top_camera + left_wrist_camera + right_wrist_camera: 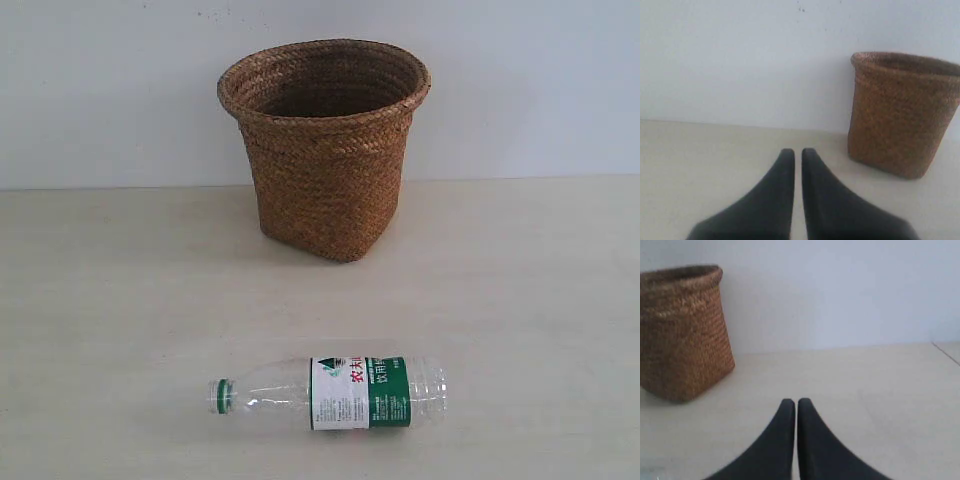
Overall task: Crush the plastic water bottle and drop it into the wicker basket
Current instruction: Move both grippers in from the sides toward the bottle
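The plastic water bottle (335,392) lies on its side near the table's front edge, green cap pointing left, uncrushed. The wicker basket (326,145) stands upright behind it against the wall; it also shows as the wicker basket (902,112) and the wicker basket (682,330) in the wrist views. My left gripper (797,151) is shut with nothing held, well above the table to the left of the basket. To the basket's right my right gripper (796,402) is likewise shut and empty. Neither gripper appears in the exterior view. The bottle shows only in part, at the lower left corner of the right wrist view.
A pale wooden table (120,300) carries everything, and a plain white wall (100,90) rises directly behind the basket. A table seam or edge (946,352) shows at the far side of the right wrist view.
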